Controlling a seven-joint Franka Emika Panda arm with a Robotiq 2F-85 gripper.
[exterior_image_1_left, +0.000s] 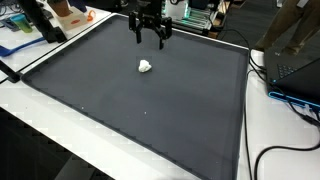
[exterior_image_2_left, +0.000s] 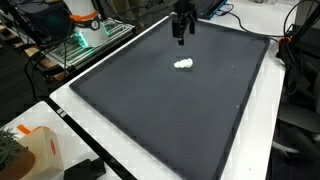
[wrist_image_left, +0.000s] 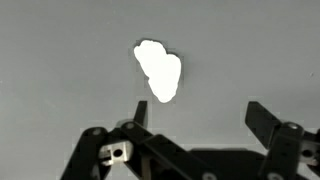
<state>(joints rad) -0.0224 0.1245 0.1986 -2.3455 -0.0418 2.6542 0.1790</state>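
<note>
In an exterior view we list one small white lump (exterior_image_1_left: 145, 66), crumpled, lying on the black mat (exterior_image_1_left: 150, 130) near its far end. The gripper (exterior_image_1_left: 149, 43) hangs above it with fingers released. Black cables (exterior_image_1_left: 268, 152) trail beside the mat. In an exterior view, the white lump (exterior_image_2_left: 184, 64) lies apart from the gripper (exterior_image_2_left: 181, 38). In the wrist view, the white lump (wrist_image_left: 158, 70) is irregular and bright, ahead of the spread gripper (wrist_image_left: 197, 108).

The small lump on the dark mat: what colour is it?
The lump is plain white, clearest in the wrist view.

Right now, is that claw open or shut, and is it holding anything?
Gripper: open, holding nothing; the white lump lies apart from it, untouched.
</note>
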